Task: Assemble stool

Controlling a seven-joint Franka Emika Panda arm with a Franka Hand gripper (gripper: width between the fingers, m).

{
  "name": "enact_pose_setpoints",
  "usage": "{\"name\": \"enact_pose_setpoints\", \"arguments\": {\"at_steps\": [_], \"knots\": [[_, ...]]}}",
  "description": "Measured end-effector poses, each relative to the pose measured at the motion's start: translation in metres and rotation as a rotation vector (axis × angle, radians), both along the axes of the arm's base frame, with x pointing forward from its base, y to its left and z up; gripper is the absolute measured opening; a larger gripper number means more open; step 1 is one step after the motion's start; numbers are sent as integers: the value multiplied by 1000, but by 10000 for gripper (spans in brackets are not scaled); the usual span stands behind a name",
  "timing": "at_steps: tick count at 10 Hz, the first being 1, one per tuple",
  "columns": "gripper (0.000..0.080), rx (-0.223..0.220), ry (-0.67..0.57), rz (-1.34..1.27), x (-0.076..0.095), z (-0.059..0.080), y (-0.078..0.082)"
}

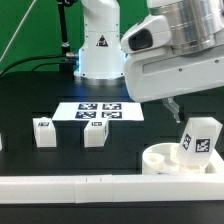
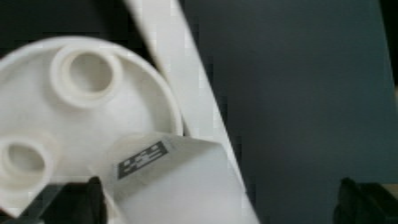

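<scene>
The round white seat (image 1: pixel 160 158) lies flat at the exterior view's right, against the border wall. One tagged block leg (image 1: pixel 198 139) stands tilted on it, its lower end on the seat's near side. Two more legs (image 1: pixel 43 132) (image 1: pixel 95 133) stand on the black table to the left. My gripper (image 1: pixel 172 105) hangs just above the tilted leg and is not touching it. In the wrist view the seat (image 2: pixel 71 110) shows two holes. The leg (image 2: pixel 178 172) lies between my spread fingers, closer to one, and the gripper (image 2: pixel 217 206) is open.
The marker board (image 1: pixel 100 112) lies flat behind the two loose legs. The long white border wall (image 1: pixel 90 186) runs along the front, and it crosses the wrist view (image 2: pixel 183 70) beside the seat. The robot base (image 1: pixel 98 50) stands at the back.
</scene>
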State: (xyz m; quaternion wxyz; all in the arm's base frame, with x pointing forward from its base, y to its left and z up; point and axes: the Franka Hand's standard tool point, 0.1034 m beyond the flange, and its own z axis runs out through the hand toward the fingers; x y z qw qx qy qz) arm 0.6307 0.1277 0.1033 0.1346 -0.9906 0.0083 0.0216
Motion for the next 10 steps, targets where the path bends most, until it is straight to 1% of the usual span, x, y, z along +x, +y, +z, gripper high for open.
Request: {"name": "enact_pose_setpoints", "arguments": {"at_steps": [1,2,5,6,7,8,9,10], "knots": [[649,-27,-38,173,-2,-2,2],[649,-50,-58,289,-4,-6,6],[649,-41,-104,483,-4,-7,4],[649,-48,-150,645,-2,-7,-2],[649,-70,-213,813,4,-8,-14],[649,-96,-243,964,8,-7,-19],[649,-133,-286,1124,14,-8,-17],[649,-155,-314,1193,17,-7,-10]]}}
